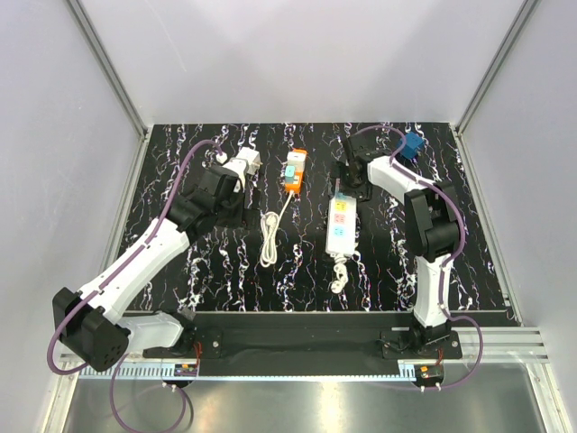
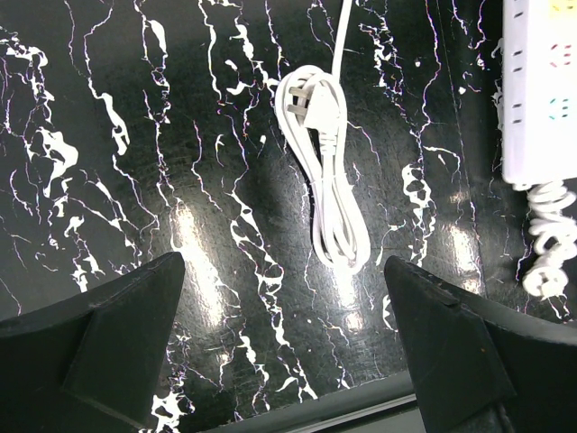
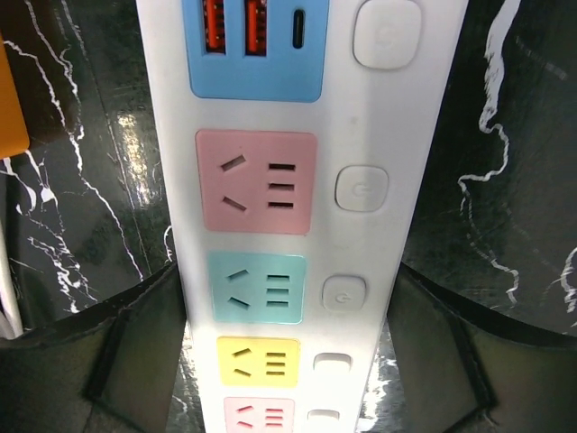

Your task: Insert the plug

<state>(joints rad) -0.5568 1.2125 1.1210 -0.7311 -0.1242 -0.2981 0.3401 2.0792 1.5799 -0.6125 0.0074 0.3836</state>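
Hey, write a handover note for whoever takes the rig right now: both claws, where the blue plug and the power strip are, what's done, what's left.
Left claw: open, empty, near the coiled white cable.
Right claw: open, empty, one finger on each side of the white power strip.
Blue plug: far right corner of the table, apart from the strip.
Done: nothing; the sockets in the right wrist view are free.
Left: pick up the blue plug and push it into a free socket.
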